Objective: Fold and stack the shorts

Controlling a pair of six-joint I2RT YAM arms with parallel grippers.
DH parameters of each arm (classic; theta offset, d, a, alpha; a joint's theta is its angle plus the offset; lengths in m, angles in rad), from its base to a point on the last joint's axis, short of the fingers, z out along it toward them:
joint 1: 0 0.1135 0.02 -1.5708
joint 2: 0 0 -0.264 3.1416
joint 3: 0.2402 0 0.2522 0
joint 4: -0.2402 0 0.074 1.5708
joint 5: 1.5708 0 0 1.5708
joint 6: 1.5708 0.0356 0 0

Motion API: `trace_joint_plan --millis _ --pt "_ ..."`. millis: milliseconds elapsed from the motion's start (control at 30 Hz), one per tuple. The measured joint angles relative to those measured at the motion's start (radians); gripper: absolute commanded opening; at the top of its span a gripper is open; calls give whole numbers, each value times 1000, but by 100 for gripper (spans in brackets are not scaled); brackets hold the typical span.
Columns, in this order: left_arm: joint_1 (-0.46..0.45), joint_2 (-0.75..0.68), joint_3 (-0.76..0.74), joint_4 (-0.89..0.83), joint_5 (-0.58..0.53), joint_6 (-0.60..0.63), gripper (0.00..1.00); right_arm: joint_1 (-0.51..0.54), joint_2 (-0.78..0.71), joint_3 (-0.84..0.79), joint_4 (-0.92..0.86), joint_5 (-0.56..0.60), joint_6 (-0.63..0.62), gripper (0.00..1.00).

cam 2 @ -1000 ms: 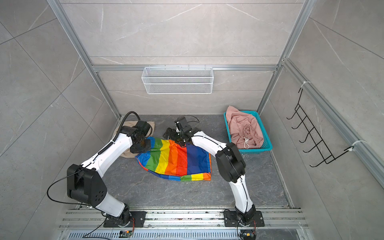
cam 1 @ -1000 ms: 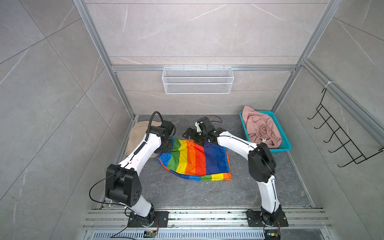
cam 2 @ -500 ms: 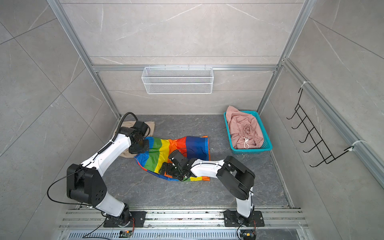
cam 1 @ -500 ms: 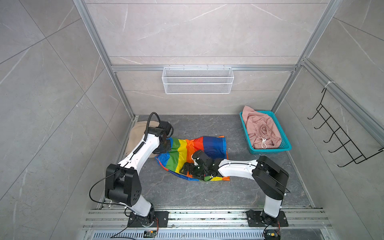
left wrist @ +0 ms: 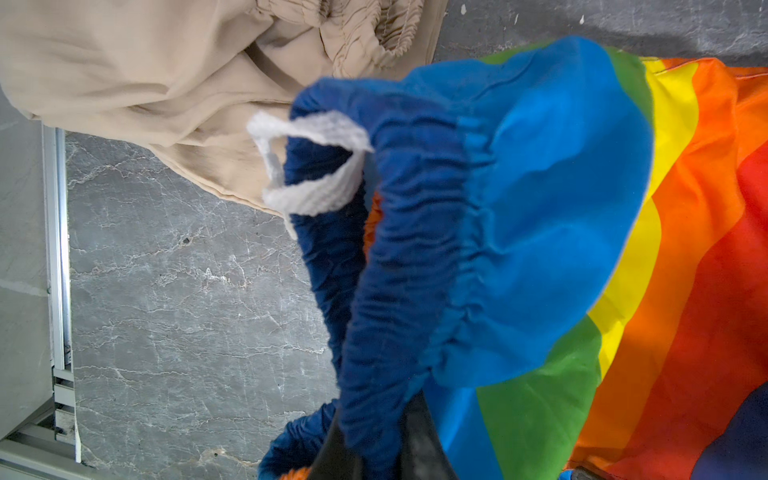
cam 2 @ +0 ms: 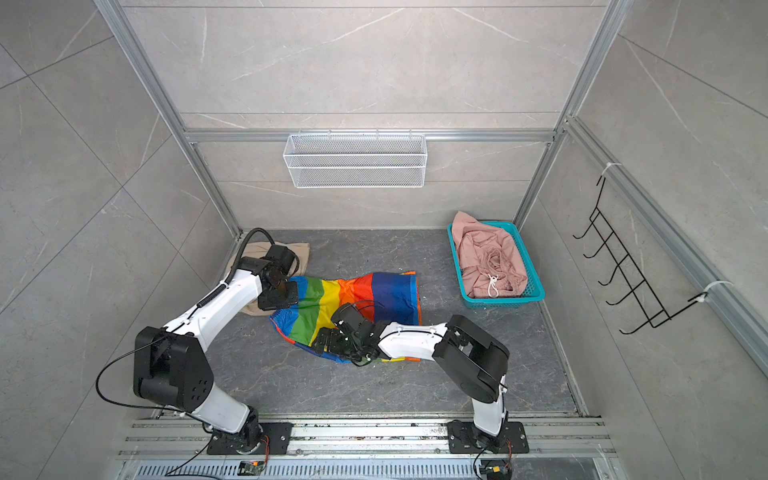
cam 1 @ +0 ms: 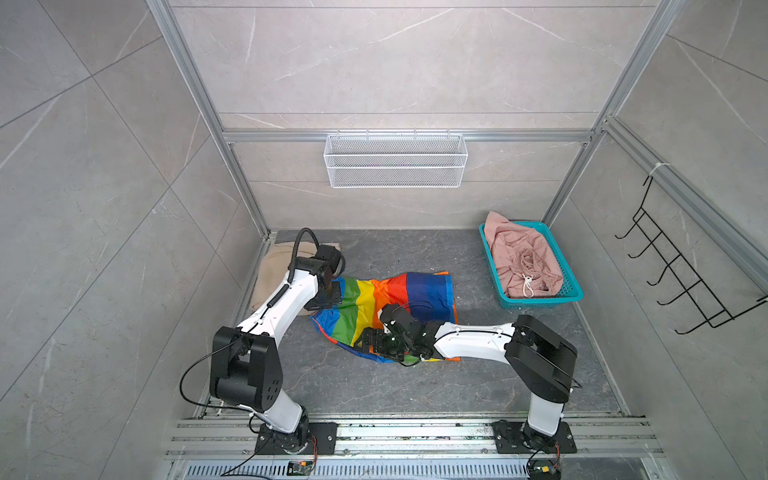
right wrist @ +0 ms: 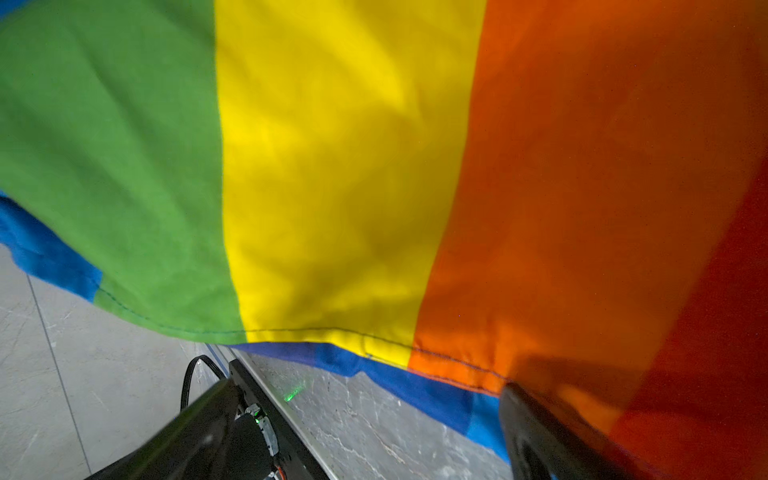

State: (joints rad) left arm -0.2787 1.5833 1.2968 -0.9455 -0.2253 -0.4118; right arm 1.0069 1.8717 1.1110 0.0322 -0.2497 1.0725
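The rainbow-striped shorts (cam 1: 365, 297) (cam 2: 320, 299) lie in the middle of the grey floor, rumpled along their far edge. My left gripper (left wrist: 380, 451) (cam 1: 328, 297) is shut on their dark blue elastic waistband, beside the white drawstring (left wrist: 309, 193). Low over the shorts' near hem, my right gripper (cam 1: 374, 340) (right wrist: 374, 436) stands open; fabric and floor show between its fingers (right wrist: 536, 432). Beige shorts (cam 1: 274, 266) (left wrist: 166, 75) lie at the back left behind my left arm. Pink shorts (cam 1: 523, 262) (cam 2: 486, 262) fill the teal basket (cam 1: 571, 293).
A white wire basket (cam 1: 395, 160) hangs on the back wall and a black hook rack (cam 1: 685, 270) on the right wall. Aluminium posts frame the cell, and rails (cam 1: 395, 432) carrying both arm bases run along the front.
My right arm swung from the rainbow shorts' far edge to their near hem, staying open. The far edge of the shorts bunched up. My left gripper kept its hold and shifted slightly left.
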Motion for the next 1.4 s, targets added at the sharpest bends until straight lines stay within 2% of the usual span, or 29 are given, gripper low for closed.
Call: trace_joint_plan --millis 267,500,733,1100,1400 --pt "15 0 16 -38 -37 29 0 -126 -46 2 -120 32 -99 100" --pt "21 6 134 -125 -125 76 0 -239 -158 -4 -290 129 -235 99" --pt "-2 39 268 -211 -173 109 0 -262 -181 -37 -396 210 -331 99" --pt "-270 129 390 -286 -154 24 0 -262 -115 -74 -367 171 -325 99" --pt "-409 322 476 -259 -5 -99 0 -293 -135 -153 -193 76 -272 99"
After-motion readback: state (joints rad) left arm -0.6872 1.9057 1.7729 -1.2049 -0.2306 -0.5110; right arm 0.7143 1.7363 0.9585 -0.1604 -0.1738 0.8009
